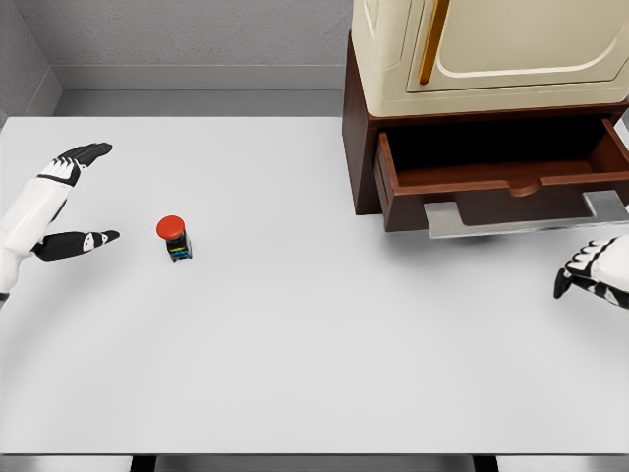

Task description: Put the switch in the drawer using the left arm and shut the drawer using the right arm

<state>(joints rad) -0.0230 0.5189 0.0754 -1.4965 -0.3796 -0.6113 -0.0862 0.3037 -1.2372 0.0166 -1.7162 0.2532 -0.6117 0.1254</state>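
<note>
Left hand [61,206] sits spread wide, thumb and fingers well apart and holding nothing, just to the left of the switch [175,238], with its open palm turned toward it. That switch, a small dark body under a round red cap, stands upright on the white table [314,374], well to the left of the drawer [501,182] and a little nearer the robot than the drawer is. No contact shows yet, so the step in hand looks like the reach and grasp. To do it well, the hand should slide in level so that thumb and fingers straddle the dark body below the red cap; pinching the cap itself would likely tip such a small, top-heavy thing. Closing should be gentle and even from both sides, or the switch may skid away across the smooth surface. Once held, it needs lifting enough to clear the drawer's front wall before moving right. The drawer stands pulled out of the brown cabinet [359,138], its inside dark and apparently vacant. Right hand [595,270] waits below and right of the drawer, only partly in view, its fingers loosely curled around nothing.
</note>
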